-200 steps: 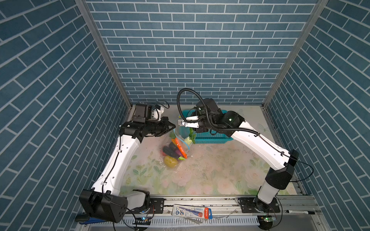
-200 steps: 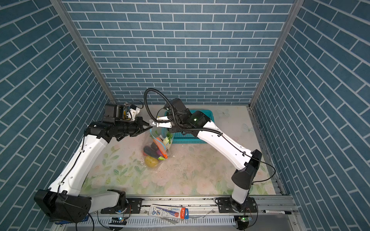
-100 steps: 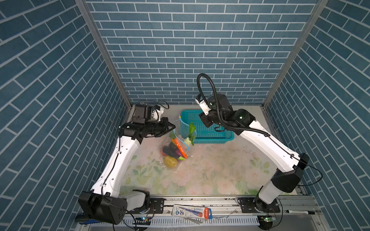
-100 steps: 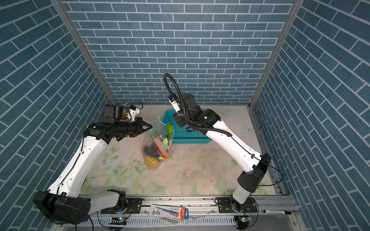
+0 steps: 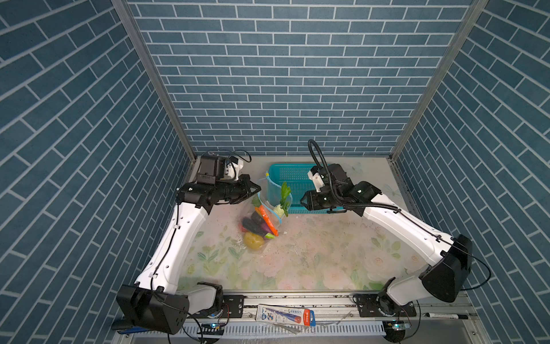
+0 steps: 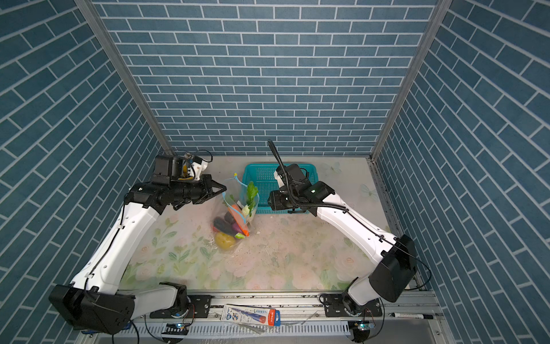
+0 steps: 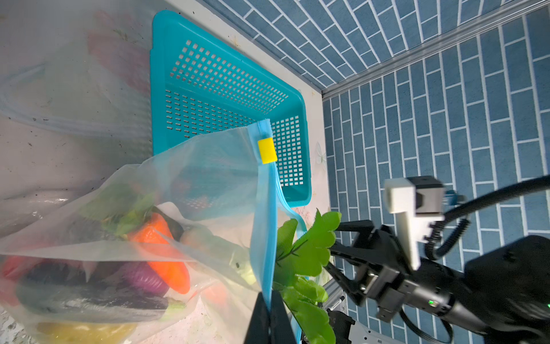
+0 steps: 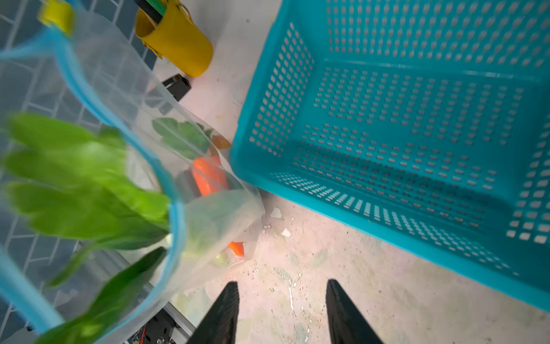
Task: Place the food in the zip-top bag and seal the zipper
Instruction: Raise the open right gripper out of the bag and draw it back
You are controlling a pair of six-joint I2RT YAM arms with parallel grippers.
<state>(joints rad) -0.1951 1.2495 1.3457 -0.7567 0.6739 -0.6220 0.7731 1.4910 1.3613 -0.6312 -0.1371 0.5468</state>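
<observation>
Packet lettering illegible; left fingers pinch zipper.

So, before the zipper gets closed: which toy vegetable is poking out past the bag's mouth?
The green leafy piece: its leaves rise above the light-blue zipper, while the carrot, eggplant and yellow piece lie inside the bag.

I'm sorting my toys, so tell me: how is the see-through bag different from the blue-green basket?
The bag is clear and crinkly; the basket is teal plastic full of little holes. The bag holds toy vegetables; the basket holds nothing. The left gripper pinches the bag's blue strip, while the basket sits untouched on the table. Both are open on top.
</observation>
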